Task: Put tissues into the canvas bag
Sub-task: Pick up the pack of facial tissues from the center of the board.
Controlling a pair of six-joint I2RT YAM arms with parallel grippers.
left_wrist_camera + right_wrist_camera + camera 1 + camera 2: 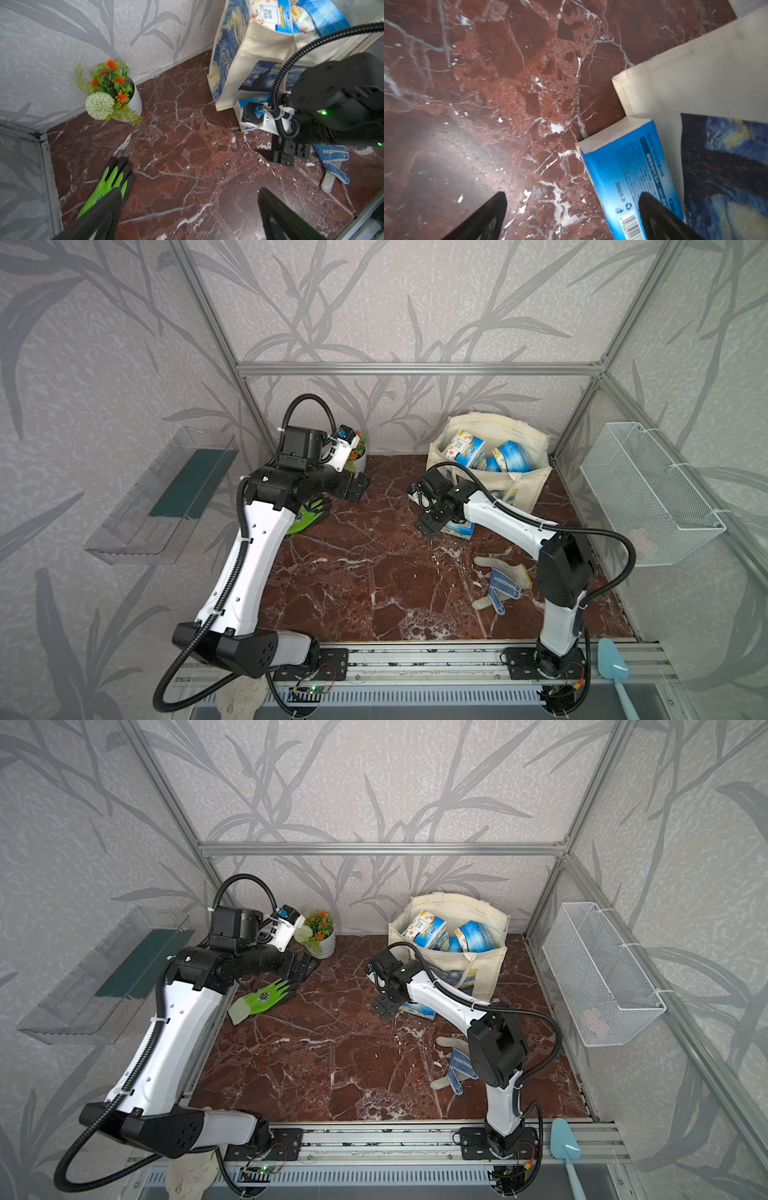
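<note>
The cream canvas bag with its blue swirl print stands open at the back right, and several blue-and-white tissues fill it. One more tissue pack lies flat on the marble against the bag's front foot. My right gripper is open, low over this pack's end: one finger is over the pack, the other over bare marble. My left gripper hangs open and empty near the left wall.
A green glove lies under the left gripper. A white-and-blue dotted glove lies near the right arm's base. A flower pot sits at the back, a wire basket on the right wall, a clear tray on the left wall.
</note>
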